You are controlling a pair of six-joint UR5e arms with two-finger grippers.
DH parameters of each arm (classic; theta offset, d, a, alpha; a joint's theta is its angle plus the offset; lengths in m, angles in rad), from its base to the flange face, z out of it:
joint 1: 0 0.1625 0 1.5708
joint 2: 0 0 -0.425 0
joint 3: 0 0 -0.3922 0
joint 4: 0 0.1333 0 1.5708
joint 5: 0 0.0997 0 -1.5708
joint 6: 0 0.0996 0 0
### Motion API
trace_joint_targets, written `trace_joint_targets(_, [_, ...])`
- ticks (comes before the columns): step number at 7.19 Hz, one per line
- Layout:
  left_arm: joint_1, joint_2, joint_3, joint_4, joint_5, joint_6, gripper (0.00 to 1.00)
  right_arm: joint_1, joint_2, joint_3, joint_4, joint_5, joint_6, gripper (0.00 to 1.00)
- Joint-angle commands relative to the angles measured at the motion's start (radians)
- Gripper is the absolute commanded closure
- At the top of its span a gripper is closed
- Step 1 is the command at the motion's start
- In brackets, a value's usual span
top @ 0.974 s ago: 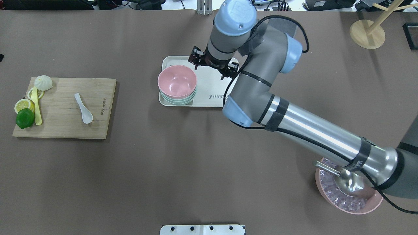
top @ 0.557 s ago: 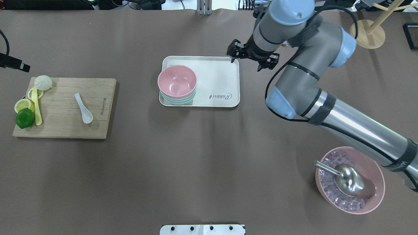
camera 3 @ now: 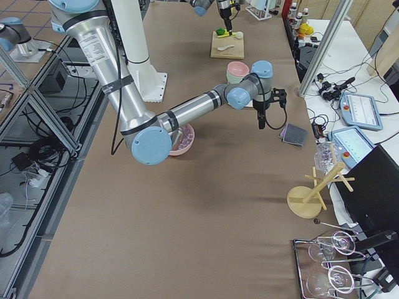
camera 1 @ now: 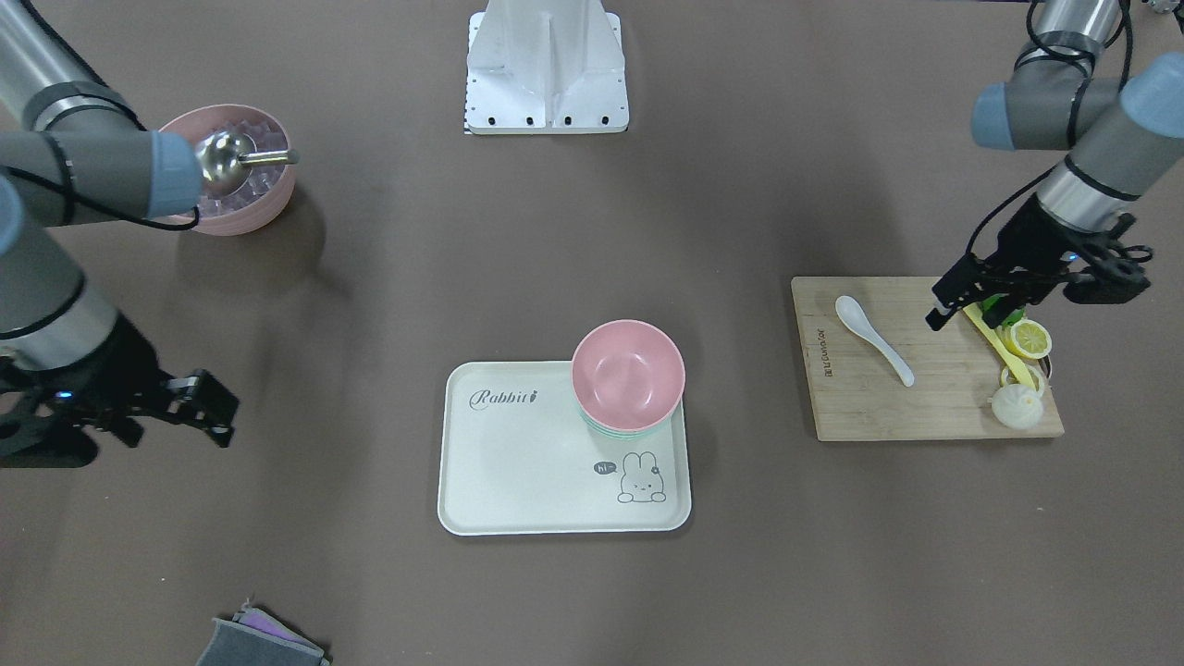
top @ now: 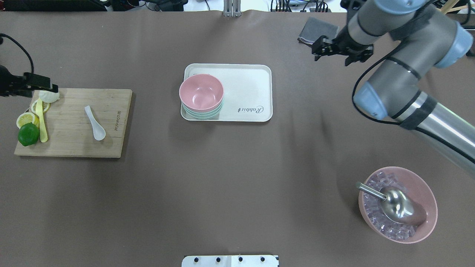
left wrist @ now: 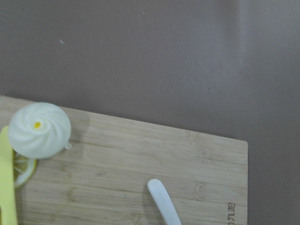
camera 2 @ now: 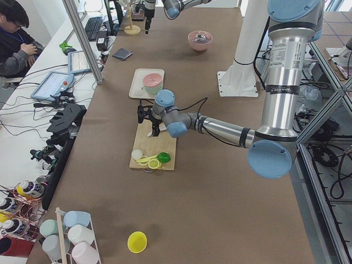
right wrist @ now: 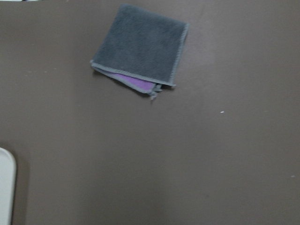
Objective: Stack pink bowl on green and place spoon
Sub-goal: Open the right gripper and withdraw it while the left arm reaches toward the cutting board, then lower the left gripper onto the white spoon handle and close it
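One pink bowl (top: pixel 201 92) is sitting nested on top of the green bowls (top: pixel 203 114), so that stack is done. It's at the corner of the white rabbit tray (top: pixel 246 89), on the side nearer the cutting board (top: pixel 70 146).

Spoon-wise, the white spoon (top: pixel 94 123) is lying flat on the cutting board, well apart from the bowls, and nothing is touching it. On the board's outer end there's a steamed bun (top: pixel 49 94), lemon slices (top: pixel 26 119) and a lime (top: pixel 28 134).

The left gripper (camera 1: pixel 1025 282) hangs over that fruit end of the board by the bun. Its jaws look spread wide with nothing in them. Its wrist cam sees the bun and just the tip of the spoon's handle.

The right gripper (top: pixel 341 52) is off the tray, above bare worktop (top: pixel 222 185) between the tray and a folded grey cloth (right wrist: pixel 140 44), closer to the cloth. Its jaws are wide apart and empty too.

Way over on the robot's right, near its base, a pink bowl of ice cubes (top: pixel 428 193) has a metal scoop (top: pixel 399 207) resting in it.
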Motion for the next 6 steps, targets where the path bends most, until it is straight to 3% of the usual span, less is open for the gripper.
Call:
trace_joint_targets(1, [0.112,-0.011,-0.049,0.186,0.167,-0.057,0.02,0.176,-0.128,-0.013,-0.01,0.149,-0.335,0.0])
trace_joint_targets(2, [0.112,-0.022,-0.043,0.204,0.172,-0.057,0.03,0.223,-0.188,-0.012,-0.008,0.181,-0.41,0.0])
trace_joint_targets(6, [0.126,-0.1,0.042,0.204,0.218,-0.054,0.37,0.286,-0.304,-0.015,0.001,0.166,-0.535,0.0])
